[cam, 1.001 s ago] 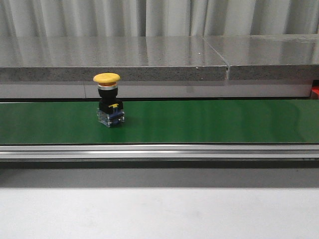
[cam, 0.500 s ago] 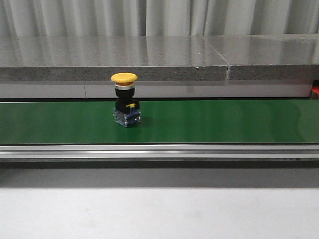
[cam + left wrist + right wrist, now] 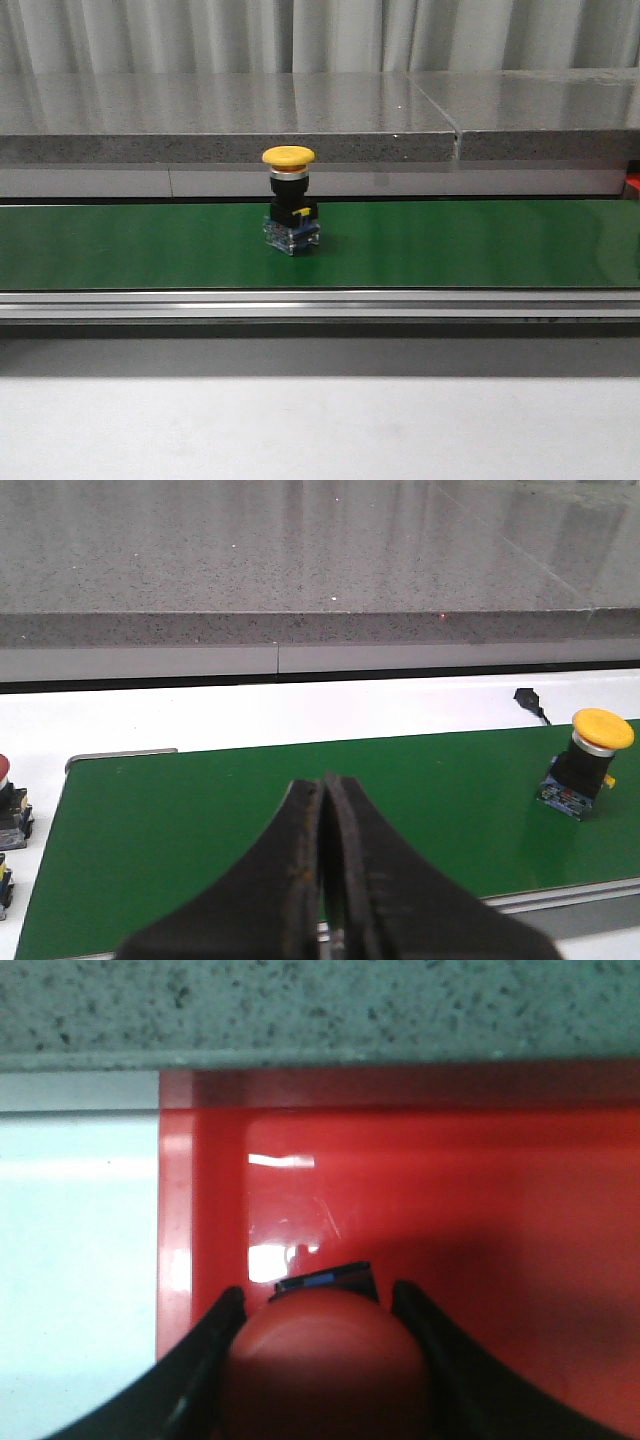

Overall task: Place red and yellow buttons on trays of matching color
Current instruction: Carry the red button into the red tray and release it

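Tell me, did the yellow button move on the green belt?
Yes. The yellow button rode the green belt to the right, from near the left side toward the middle, standing upright throughout. The grey shelf behind looks unchanged.

Place: an industrial sorting test bench
Evidence: green conveyor belt (image 3: pixel 450 245) on aluminium rail (image 3: pixel 320 304), grey stone ledge (image 3: pixel 230 115), curtained backdrop (image 3: pixel 320 35)

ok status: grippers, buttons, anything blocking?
Left gripper shut, empty. Right gripper shut on red button over red tray. Yellow button upright on belt, unobstructed.
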Robot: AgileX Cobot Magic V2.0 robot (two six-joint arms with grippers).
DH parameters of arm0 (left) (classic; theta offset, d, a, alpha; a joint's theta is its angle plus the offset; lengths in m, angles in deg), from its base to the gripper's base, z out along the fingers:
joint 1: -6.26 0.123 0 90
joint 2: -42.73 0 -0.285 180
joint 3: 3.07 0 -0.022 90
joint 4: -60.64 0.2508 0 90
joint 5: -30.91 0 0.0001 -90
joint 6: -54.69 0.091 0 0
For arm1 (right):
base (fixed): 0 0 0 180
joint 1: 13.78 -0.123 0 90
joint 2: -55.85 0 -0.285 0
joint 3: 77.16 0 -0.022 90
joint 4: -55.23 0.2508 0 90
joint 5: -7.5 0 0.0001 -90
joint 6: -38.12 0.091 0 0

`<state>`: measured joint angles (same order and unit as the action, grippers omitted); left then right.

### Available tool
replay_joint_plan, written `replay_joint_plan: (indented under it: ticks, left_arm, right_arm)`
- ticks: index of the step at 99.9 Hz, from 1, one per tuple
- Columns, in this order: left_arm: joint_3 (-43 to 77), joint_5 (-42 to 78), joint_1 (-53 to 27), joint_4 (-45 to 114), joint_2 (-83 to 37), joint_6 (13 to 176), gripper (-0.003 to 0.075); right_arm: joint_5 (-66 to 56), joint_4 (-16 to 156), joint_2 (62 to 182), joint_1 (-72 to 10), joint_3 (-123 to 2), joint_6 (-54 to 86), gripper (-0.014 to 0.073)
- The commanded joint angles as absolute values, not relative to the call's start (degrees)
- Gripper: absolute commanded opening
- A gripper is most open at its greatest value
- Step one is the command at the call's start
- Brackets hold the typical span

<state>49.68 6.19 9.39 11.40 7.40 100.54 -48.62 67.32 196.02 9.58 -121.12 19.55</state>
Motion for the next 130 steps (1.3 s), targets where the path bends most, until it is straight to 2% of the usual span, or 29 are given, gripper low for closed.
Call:
replay_joint_plan:
  ticks: [1, 121, 130]
  left_arm:
    - [48.1, 9.1, 9.0, 9.5, 7.3, 100.4, -0.0019]
    - [48.1, 9.1, 9.0, 9.5, 7.3, 100.4, -0.0019]
    - [48.1, 9.1, 9.0, 9.5, 7.3, 100.4, -0.0019]
  right_arm:
    - [-46.5, 67.4, 192.9, 9.9, -123.1, 19.2, 0.0052]
    - [-47.0, 67.3, 193.7, 9.9, -123.1, 19.2, 0.0062]
    - [-47.5, 67.3, 194.0, 9.9, -123.1, 19.2, 0.0099]
